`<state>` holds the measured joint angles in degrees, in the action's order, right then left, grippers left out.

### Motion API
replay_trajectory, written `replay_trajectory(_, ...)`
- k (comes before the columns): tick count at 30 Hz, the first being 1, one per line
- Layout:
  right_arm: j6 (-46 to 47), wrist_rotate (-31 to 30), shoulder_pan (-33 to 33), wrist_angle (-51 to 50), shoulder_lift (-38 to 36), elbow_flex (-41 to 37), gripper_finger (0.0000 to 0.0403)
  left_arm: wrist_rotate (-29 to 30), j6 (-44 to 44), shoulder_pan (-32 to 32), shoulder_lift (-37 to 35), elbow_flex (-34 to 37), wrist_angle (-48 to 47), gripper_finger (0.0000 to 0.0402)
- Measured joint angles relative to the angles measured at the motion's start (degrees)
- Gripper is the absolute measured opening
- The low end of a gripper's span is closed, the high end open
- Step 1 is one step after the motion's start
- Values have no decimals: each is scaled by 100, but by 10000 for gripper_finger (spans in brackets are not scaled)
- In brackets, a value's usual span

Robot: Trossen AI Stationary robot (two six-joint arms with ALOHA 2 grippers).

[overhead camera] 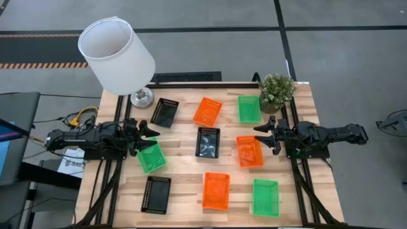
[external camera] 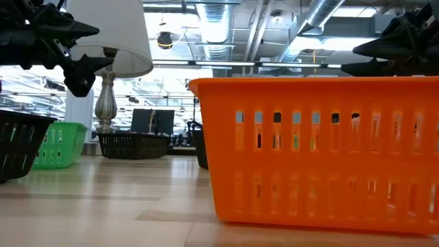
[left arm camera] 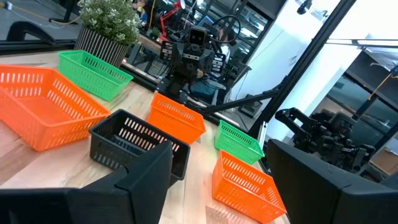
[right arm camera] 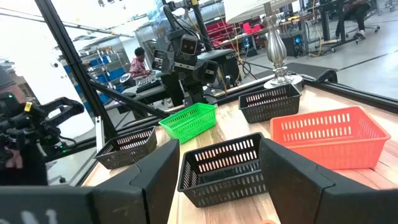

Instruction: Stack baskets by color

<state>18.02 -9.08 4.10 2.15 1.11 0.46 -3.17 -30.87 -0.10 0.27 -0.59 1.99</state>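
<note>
Green basket beside left claw

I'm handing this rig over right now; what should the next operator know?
Left gripper: open, empty, above the left side by a green basket.
Right gripper: open, empty, above the right side by an orange basket.
Baskets: all nine lie singly on the table. Black, orange, green at the back; green, black, orange in the middle; black, orange, green in front.
Done: nothing stacked.
Left: all three colour stacks.
</note>
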Motion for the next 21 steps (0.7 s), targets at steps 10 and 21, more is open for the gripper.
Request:
replay_trajectory(10, -2, 2, -2, 0, 0, -2, 243, 49, -277, 2, -2, 1, 1, 251)
replay_trajectory(21, 0, 2, -2, 0, 2, 0, 244, 223, -843, 0, -1, 1, -8, 251)
